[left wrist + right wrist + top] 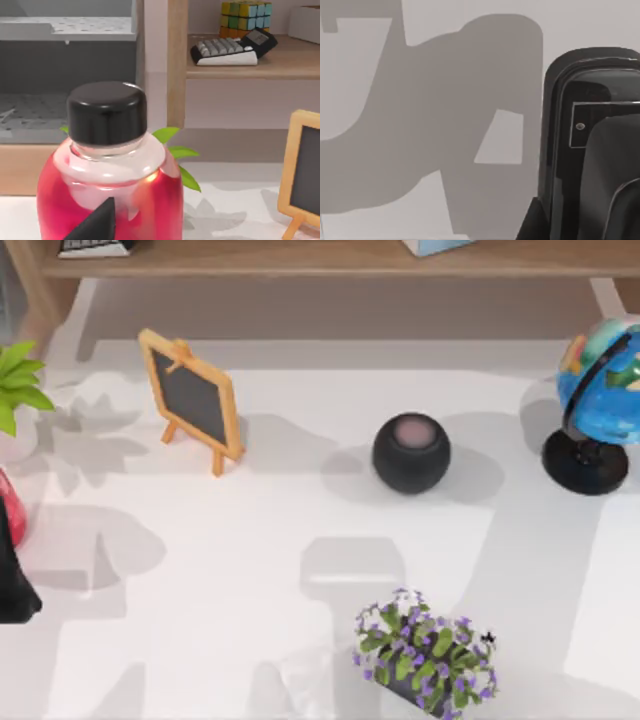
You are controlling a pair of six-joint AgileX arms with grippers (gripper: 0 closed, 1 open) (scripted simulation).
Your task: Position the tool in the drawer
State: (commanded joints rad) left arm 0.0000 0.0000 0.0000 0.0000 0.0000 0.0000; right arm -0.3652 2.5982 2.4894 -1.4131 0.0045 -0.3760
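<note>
Left gripper (95,222) sat at the table's 9 o'clock edge, right up against a red translucent bottle with a glossy black cap (107,165). Clamped or released: cannot tell, just a dark wedge of it crossed the bottle's front. No obvious hand tool was on the table; the black glossy item at the right gripper, not the bottle, was judged to be the task's thing. In the top view the bottle (8,520) was at 9 o'clock, standing upright.

A grey drawer unit with perforated trays (60,75) stood behind the bottle, beside a light wooden shelf post (177,65). It looked open, but that is not certain.

Right gripper (612,180) was close over the table next to a black glossy rounded frame (555,125); state cannot tell.

Also on the table were a small wood-framed chalkboard easel (190,400) at 11 o'clock and a black round speaker (411,453) near centre.

Step judged: the grasp stage, nothing in the drawer yet. Next move calls for a firm hold on the black glossy item, a lift clear of the table, then a carry toward the drawer.
</note>
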